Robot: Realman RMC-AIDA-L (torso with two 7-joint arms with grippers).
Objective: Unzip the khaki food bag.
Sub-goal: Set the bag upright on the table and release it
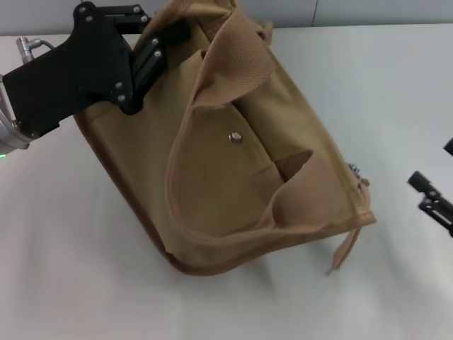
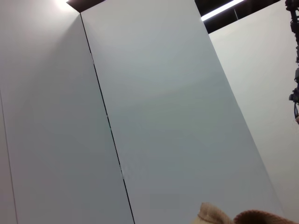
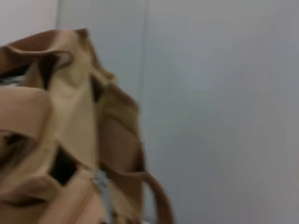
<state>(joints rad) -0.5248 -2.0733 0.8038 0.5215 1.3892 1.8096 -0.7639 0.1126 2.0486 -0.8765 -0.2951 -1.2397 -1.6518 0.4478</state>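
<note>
White desk holds the khaki food bag, which lies tilted in the middle, and I cannot tell if its zipper is open at all. The left end effector holds up the bag's far left corner, its grip hidden. The right end effector waits near the zipper pull, its grip unclear, with lots of bare desk around.

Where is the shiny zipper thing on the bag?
In the head view the silver zipper pull sits at the khaki food bag's right-hand corner, on the robot's right side, nearest the right gripper waiting beside it on the white table.
</note>
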